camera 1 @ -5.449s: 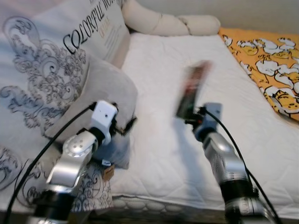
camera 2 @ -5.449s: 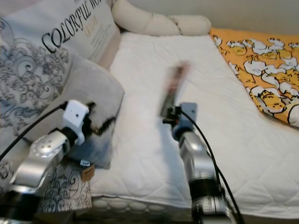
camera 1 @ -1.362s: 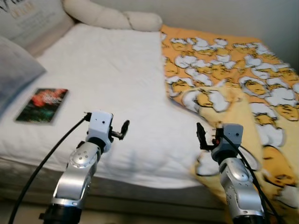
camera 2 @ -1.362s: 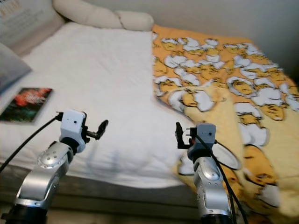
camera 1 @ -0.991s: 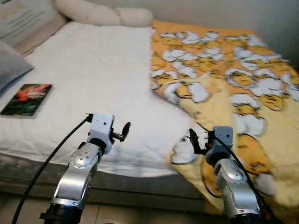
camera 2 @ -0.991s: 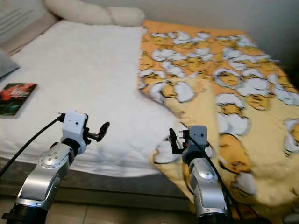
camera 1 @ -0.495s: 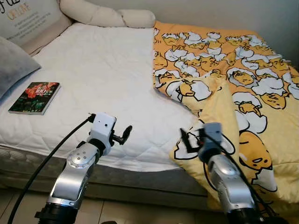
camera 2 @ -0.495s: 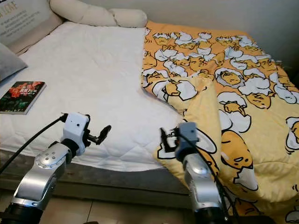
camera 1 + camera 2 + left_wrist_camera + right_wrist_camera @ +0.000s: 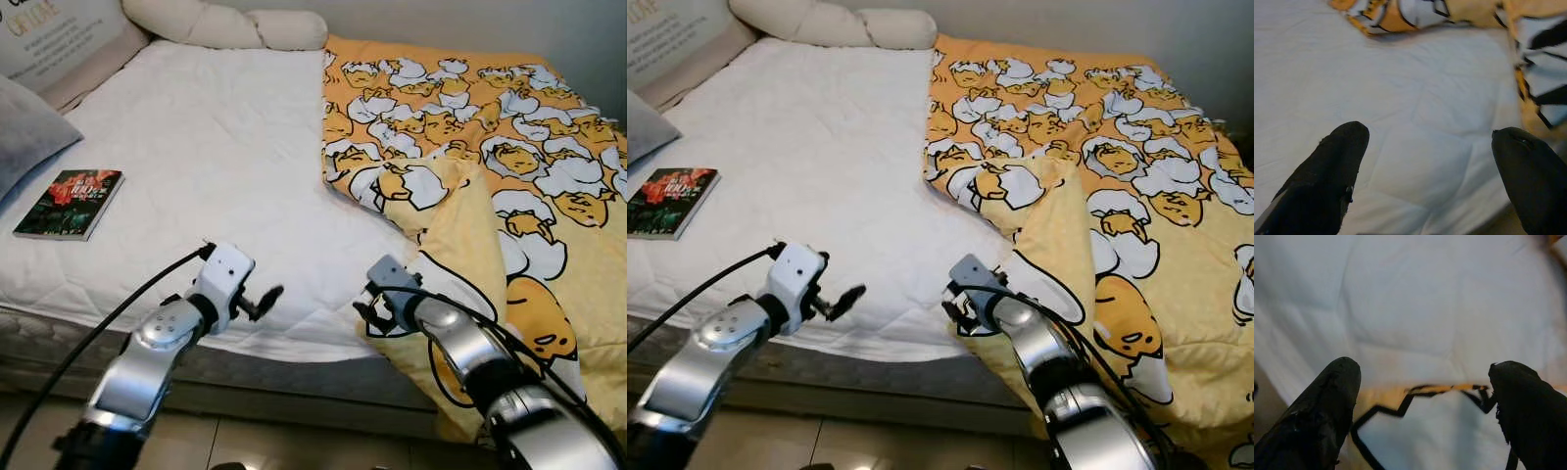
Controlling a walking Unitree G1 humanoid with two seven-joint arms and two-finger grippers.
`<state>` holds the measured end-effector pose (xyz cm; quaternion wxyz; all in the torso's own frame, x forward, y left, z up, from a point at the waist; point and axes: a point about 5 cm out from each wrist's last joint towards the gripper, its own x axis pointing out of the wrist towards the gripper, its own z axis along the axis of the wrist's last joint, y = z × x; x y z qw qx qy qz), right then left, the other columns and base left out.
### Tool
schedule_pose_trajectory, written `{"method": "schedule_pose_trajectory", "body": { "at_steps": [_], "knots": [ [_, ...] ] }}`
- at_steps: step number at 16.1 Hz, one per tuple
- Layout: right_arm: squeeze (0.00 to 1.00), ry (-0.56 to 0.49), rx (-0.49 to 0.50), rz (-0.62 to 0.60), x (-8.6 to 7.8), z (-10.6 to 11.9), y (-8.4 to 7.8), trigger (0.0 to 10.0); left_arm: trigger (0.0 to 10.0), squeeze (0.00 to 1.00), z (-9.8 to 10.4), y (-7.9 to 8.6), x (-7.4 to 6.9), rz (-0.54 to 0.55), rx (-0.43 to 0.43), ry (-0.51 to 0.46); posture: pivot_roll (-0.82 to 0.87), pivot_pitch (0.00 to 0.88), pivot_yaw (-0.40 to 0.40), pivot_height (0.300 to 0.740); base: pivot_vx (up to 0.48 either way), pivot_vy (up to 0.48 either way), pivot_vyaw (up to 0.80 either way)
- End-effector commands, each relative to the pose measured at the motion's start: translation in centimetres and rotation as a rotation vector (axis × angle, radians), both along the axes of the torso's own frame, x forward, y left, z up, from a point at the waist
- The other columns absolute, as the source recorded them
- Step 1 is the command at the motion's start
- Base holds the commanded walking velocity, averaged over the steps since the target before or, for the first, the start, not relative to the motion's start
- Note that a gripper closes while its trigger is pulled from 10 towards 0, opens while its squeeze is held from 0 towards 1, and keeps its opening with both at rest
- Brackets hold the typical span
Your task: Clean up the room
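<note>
Yellow blanket [image 9: 490, 157] covers the right half of the bed, its folded-over corner hanging off the near edge of the white mattress [image 9: 216, 147]. Right gripper [image 9: 370, 311] sits right at that corner's edge, fingers spread wide, nothing between them (wrist view shows the blanket's black-outlined edge in the gap). Left gripper [image 9: 263, 297] hovers over bare mattress near the front edge, fingers also apart, empty. Book [image 9: 71, 203] lies flat far to the left, well apart from both grippers, beside a grey pillow [image 9: 24, 132]. Versus half a second ago: right arm swung inward and lower, elbow now out to the right, forearm angled toward the corner; left arm dropped slightly.
</note>
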<state>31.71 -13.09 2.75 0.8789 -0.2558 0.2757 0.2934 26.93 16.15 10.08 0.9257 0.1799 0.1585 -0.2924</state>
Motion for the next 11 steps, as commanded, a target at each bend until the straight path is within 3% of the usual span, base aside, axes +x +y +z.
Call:
{"method": "schedule_pose_trajectory", "body": {
  "at_steps": [1,3,5,7,8,10,11],
  "knots": [
    [0.00,0.031,-0.068,0.033,0.2,-0.2,-0.6,10.0,10.0,0.31,0.3,-0.3,-0.5,-0.048,0.033,0.007,0.13,0.000,-0.020,0.740,0.000,0.000,0.00],
    [0.00,0.064,-0.131,0.076,0.3,-0.4,-0.6,10.0,10.0,0.31,0.7,0.0,-0.9,-0.059,0.039,0.015,0.15,0.000,-0.016,0.740,0.000,0.000,0.00],
    [0.00,0.087,-0.254,0.187,-0.1,-1.0,-0.7,10.0,10.0,0.31,1.0,0.3,-1.6,-0.080,0.049,0.037,0.17,0.000,-0.012,0.740,0.000,0.000,0.00],
    [0.00,0.055,-0.319,0.207,-0.1,-1.2,-0.9,10.0,10.0,0.31,1.1,0.5,-2.1,-0.081,0.057,0.047,0.18,0.000,-0.011,0.740,0.000,0.000,0.00],
    [0.00,-0.002,-0.421,0.224,-0.2,-1.5,-1.4,10.0,10.0,0.32,1.3,0.6,-2.9,-0.081,0.069,0.062,0.20,0.000,-0.013,0.740,0.000,0.000,0.00],
    [0.00,-0.024,-0.474,0.239,-0.3,-1.8,-1.6,10.0,10.0,0.31,1.3,0.7,-3.4,-0.081,0.074,0.072,0.22,0.000,-0.014,0.740,0.000,0.000,0.00],
    [0.00,-0.026,-0.484,0.246,-0.5,-1.9,-1.6,9.4,10.0,0.32,1.4,0.7,-3.7,-0.087,0.075,0.080,0.23,0.000,-0.014,0.740,0.000,0.000,0.00]
  ]
}}
